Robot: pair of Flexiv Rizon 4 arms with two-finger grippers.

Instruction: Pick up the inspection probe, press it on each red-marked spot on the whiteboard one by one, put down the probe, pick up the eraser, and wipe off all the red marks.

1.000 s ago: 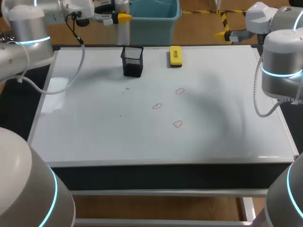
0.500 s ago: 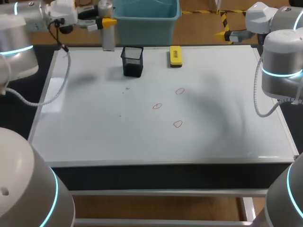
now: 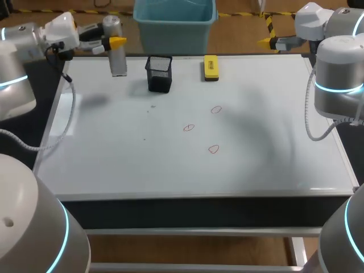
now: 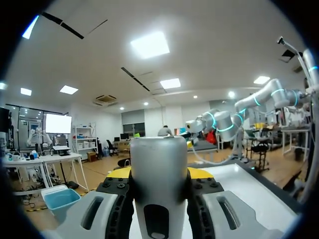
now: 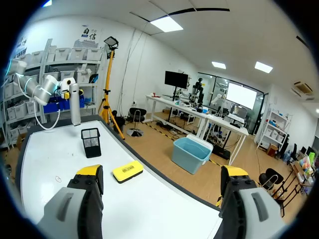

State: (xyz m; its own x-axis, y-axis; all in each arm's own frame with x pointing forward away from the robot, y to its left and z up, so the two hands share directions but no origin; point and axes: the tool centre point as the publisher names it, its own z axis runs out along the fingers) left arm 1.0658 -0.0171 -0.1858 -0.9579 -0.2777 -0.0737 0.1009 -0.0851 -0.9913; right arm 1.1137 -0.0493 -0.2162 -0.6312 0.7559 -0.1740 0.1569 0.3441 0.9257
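The inspection probe (image 3: pixel 117 52), a silver cylinder, hangs upright over the whiteboard's (image 3: pixel 114 153) far left corner, with my left gripper (image 3: pixel 113 42) shut on it. In the left wrist view the probe (image 4: pixel 158 169) fills the gap between the yellow-tipped fingers (image 4: pixel 119 173). Three red marks (image 3: pixel 216 110), (image 3: pixel 189 128), (image 3: pixel 213 149) lie mid-board. The yellow eraser (image 3: pixel 211 67) rests near the back edge. My right gripper (image 5: pixel 162 174) stands open and empty by the far right corner, with the eraser (image 5: pixel 127 171) ahead of it.
A black mesh pen holder (image 3: pixel 159 73) stands on the board just right of the probe and left of the eraser; it also shows in the right wrist view as the holder (image 5: pixel 90 142). My right arm (image 3: pixel 338 74) hangs over the board's right edge.
My left arm has carried the probe leftward and a little toward the front, from above the pen holder to the far left corner. The right arm has not moved.
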